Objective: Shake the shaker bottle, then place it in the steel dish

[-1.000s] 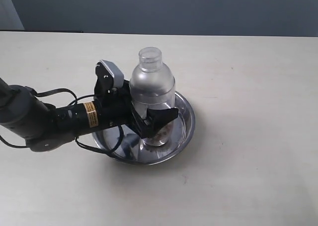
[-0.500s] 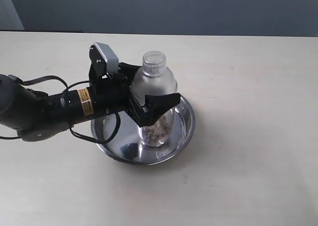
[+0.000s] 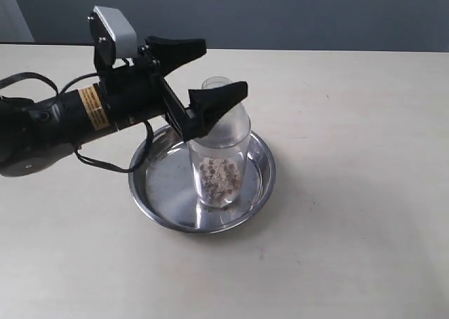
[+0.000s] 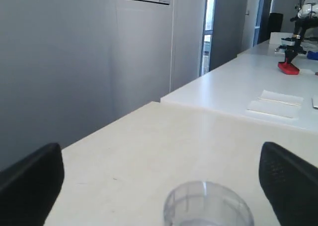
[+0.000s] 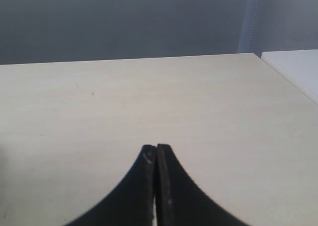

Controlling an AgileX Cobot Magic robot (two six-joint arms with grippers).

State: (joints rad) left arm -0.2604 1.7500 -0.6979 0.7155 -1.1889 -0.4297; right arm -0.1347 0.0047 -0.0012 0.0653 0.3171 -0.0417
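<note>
Clear frosted plastic shaker bottle (image 3: 219, 161), brownish beads (image 3: 219, 175) inside, stands upright within the round shiny steel dish (image 3: 165, 186). Left gripper (image 3: 223, 68) hovers above the bottle, fingers spread; right gripper (image 5: 156, 151) is pressed together. Placement appears complete.

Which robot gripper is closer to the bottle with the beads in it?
Left. The left gripper hangs open at the shaker bottle's top. The right gripper is shut over the table, bottle out of its view.

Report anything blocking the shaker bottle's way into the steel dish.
Nothing visible does. The shaker bottle already stands upright inside the steel dish, and the left pincer is open, its fingers clear of the cap.
</note>
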